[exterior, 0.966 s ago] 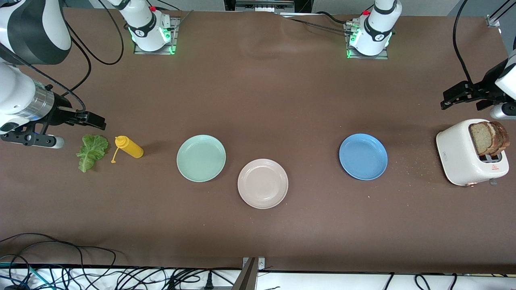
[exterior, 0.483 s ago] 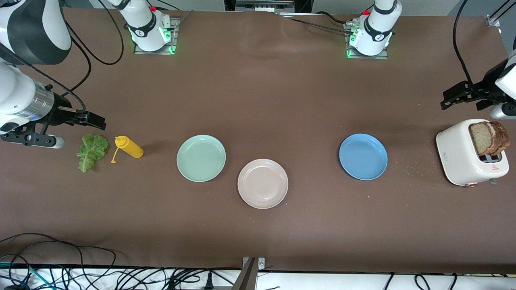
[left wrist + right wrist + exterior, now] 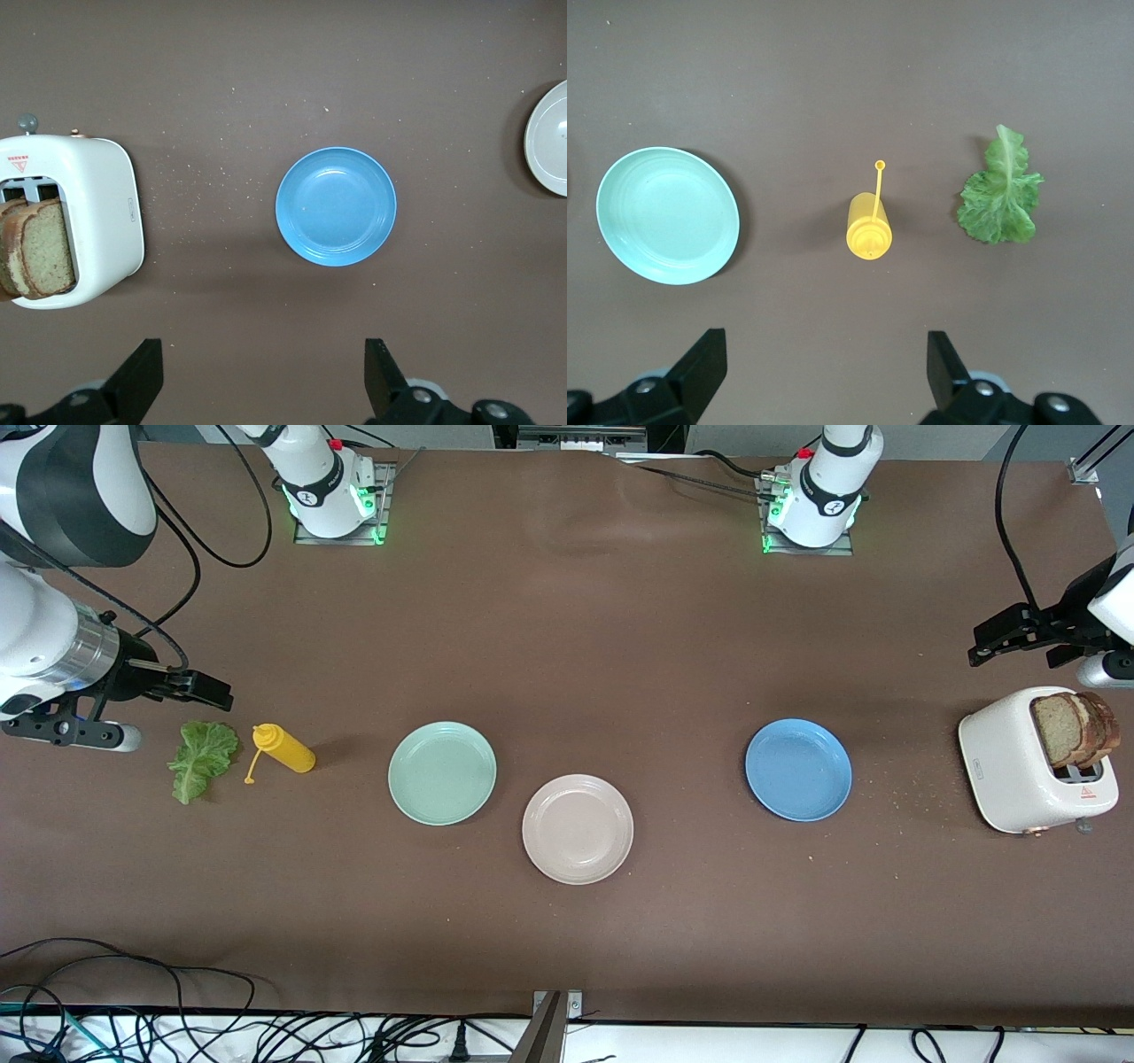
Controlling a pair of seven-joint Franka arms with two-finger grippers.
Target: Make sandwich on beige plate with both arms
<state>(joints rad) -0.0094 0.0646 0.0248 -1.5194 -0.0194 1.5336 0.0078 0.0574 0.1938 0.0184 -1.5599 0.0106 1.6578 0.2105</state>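
**Beige plate bare, bread waiting in the toaster**

Beige plate [image 3: 578,829] empty, sitting nearer the front camera than the mint-green plate [image 3: 442,772] and the blue plate [image 3: 798,770], between the two. No sandwich assembled yet: two slices of seeded bread [image 3: 1074,728] upright in the white toaster [image 3: 1019,766] at the left arm's end of the table; lettuce leaf [image 3: 203,758] flat beside the yellow squeeze bottle [image 3: 283,748] at the right arm's end.

Left gripper [image 3: 264,376] high over the tabletop, fingers spread wide, nothing between them; toaster off to one side of it, blue plate ahead. Right gripper [image 3: 824,372] likewise spread and empty, up over the table near the lettuce and bottle.

Likely first step: fetch a bread slice with the left gripper. Best done by centring over the toaster slot, turning the wrist so the fingers straddle one slice across its thin faces, descending only onto the exposed top, squeezing gently to avoid crumbling, then lifting straight up to keep the toaster from tipping. Worth avoiding: catching both slices together. Lettuce better left for afterwards, pinched at the stem.
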